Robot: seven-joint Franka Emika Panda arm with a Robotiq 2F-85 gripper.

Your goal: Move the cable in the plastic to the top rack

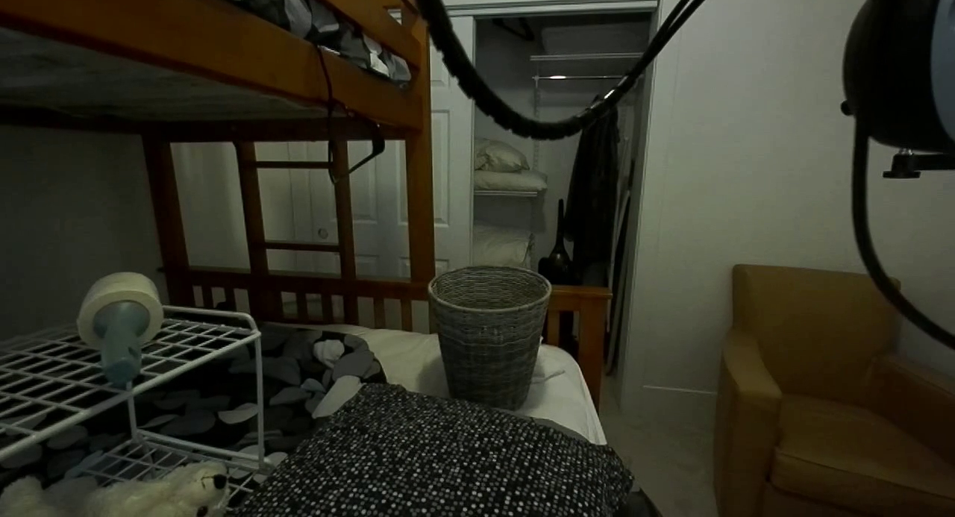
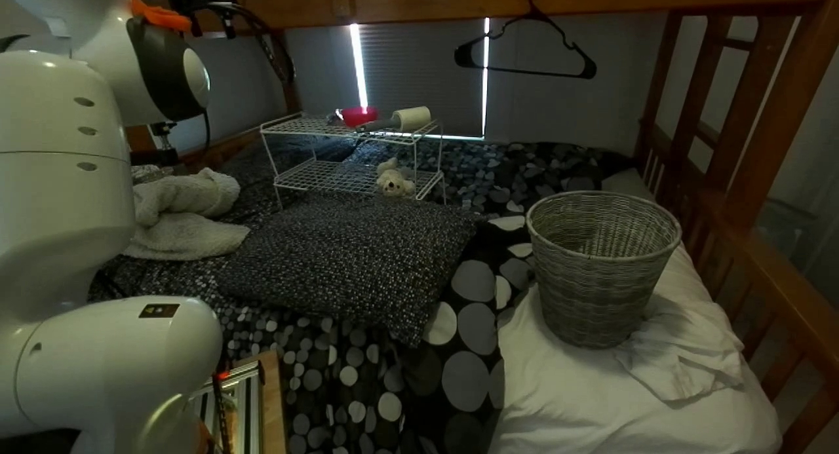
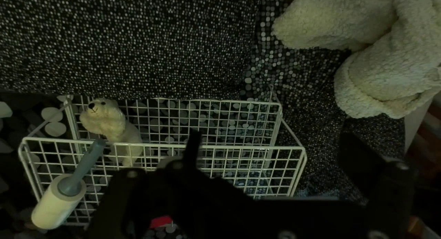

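The top rack is the upper tier of a white wire shelf. It shows in both exterior views [image 1: 209, 358] [image 2: 314, 135] and in the wrist view [image 3: 241, 147]. A lint roller [image 1: 121, 308] lies on it, also seen in the wrist view [image 3: 58, 201]. A red bowl [image 2: 358, 116] and a small greyish item [image 2: 334, 119] beside it are on the top rack too. I cannot make out the cable in the plastic for certain in any view. My gripper [image 3: 272, 142] is open with nothing visible between its fingers, above the shelf's right end in the wrist view.
A white plush bear [image 2: 395, 182] is on the lower tier. A dark dotted pillow [image 2: 354, 257] lies before the shelf. A cream fleece [image 2: 190, 211] lies near the arm, with a shiny item [image 2: 149, 172] behind it. A wicker basket [image 2: 600, 277] and a hanging hanger [image 2: 527, 67] are also there.
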